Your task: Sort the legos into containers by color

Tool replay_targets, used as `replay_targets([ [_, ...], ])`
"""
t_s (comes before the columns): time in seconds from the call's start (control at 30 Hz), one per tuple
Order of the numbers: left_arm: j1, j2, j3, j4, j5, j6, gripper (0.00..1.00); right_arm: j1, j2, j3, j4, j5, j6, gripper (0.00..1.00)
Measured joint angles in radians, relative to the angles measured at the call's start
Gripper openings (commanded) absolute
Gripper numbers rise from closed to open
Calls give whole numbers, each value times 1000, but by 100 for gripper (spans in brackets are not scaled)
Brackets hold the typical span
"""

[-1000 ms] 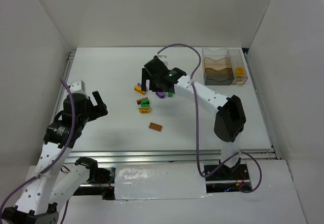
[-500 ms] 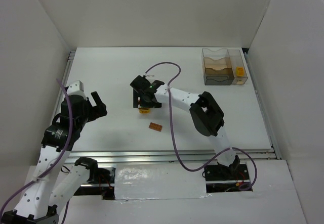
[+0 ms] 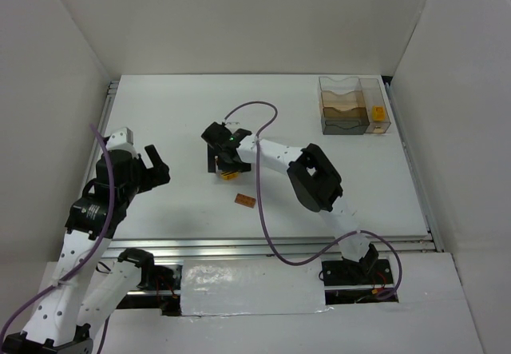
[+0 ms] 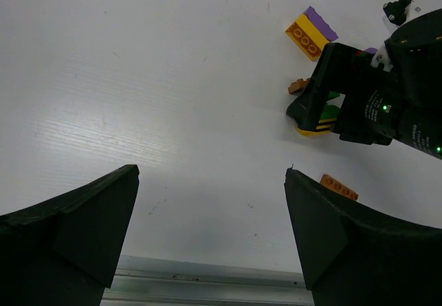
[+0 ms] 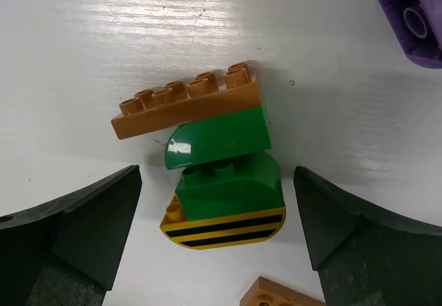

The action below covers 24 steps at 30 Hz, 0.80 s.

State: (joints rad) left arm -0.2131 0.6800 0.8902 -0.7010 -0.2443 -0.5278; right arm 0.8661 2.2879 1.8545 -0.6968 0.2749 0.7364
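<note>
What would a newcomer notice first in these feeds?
Mid-table, the right gripper hangs with jaws open, straddling a brown brick, green bricks and a yellow striped piece pressed together. At the back right, the container holds one yellow brick in its right compartment. The left gripper is open at the left, away from the bricks.
</note>
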Motion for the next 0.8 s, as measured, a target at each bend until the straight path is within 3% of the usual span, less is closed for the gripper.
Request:
replay_targets([
  [0.4,0,-4,0,13,17,1,99,2,5,2,21,20,-85,88],
  [0.67,0,-4,0,14,26,2,100,2,6,3,27,34,-182,70],
  [0.8,0,-4,0,14,33,2,99,2,6,-8,44,36,-194,49],
])
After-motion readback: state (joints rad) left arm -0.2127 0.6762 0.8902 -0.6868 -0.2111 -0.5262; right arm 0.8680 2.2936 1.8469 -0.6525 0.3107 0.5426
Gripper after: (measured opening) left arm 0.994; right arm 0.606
